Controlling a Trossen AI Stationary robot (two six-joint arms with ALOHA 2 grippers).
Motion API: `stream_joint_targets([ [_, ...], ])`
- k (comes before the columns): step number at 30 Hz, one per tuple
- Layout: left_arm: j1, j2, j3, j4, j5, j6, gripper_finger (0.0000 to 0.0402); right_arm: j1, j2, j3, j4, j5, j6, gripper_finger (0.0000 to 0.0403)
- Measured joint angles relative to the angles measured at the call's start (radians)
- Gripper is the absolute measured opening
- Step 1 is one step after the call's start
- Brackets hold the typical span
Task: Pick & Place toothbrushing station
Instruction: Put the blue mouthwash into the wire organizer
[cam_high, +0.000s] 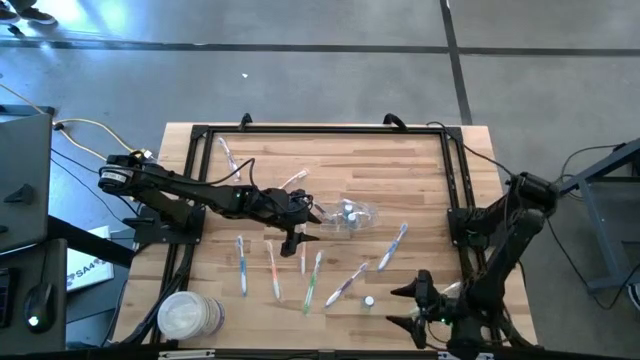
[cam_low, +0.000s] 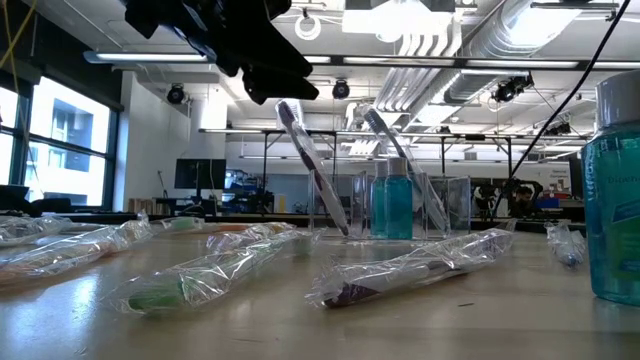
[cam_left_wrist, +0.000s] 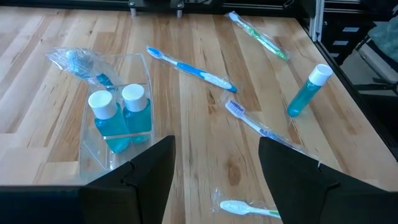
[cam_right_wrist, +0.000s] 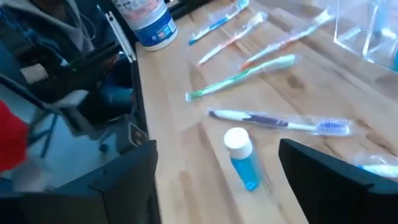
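Observation:
A small transparent container (cam_left_wrist: 115, 109) stands on the wooden table with two white-capped blue tubes (cam_left_wrist: 121, 112) upright in it and a wrapped toothbrush (cam_left_wrist: 81, 61) leaning out of it. It also shows mid-table in the high view (cam_high: 352, 215). My left gripper (cam_left_wrist: 216, 180) is open and empty, just left of the container (cam_high: 305, 225). Several pastel toothbrushes lie flat around it, among them a blue one (cam_left_wrist: 189, 67) and a green one (cam_left_wrist: 258, 36). A third tube (cam_right_wrist: 242, 158) stands near the front edge (cam_high: 368, 300). My right gripper (cam_right_wrist: 217, 180) is open and empty beside that tube (cam_high: 405, 307).
A row of wrapped toothbrushes (cam_high: 275, 270) lies toward the near edge, and two more lie at the far left (cam_high: 228, 155). A white round tub (cam_high: 188, 315) stands at the near left corner. A black frame (cam_high: 320, 130) runs round the table.

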Motion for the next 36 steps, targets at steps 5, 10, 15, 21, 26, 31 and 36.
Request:
stream_joint_targets([
  [5, 0.000, 0.000, 0.000, 0.000, 0.000, 0.000, 0.0230, 0.000, 0.115, 0.000, 0.014, 0.013, -0.015, 0.0329],
  [10, 0.000, 0.000, 0.000, 0.000, 0.000, -0.001, 0.0230, 0.000, 0.226, 0.000, 0.035, 0.015, -0.016, 0.0329],
  [15, 0.000, 0.000, 0.000, 0.001, 0.000, 0.000, 0.0230, 0.003, 0.280, 0.000, 0.065, 0.063, -0.029, 0.0329],
  [21, 0.000, 0.000, 0.000, 0.006, 0.000, 0.008, 0.0230, -0.002, 0.290, 0.001, 0.067, 0.068, -0.014, 0.0329],
  [26, 0.000, 0.000, 0.000, 0.012, 0.000, 0.028, 0.0230, -0.002, 0.290, 0.001, 0.035, 0.000, -0.013, 0.0329],
  [31, 0.000, 0.001, 0.000, 0.023, -0.002, 0.028, 0.0230, -0.002, 0.290, 0.001, 0.022, -0.015, -0.014, 0.0329],
  [36, 0.000, 0.001, 0.000, 0.025, -0.003, 0.016, 0.0230, -0.003, 0.290, 0.001, 0.002, -0.032, -0.017, 0.0329],
])
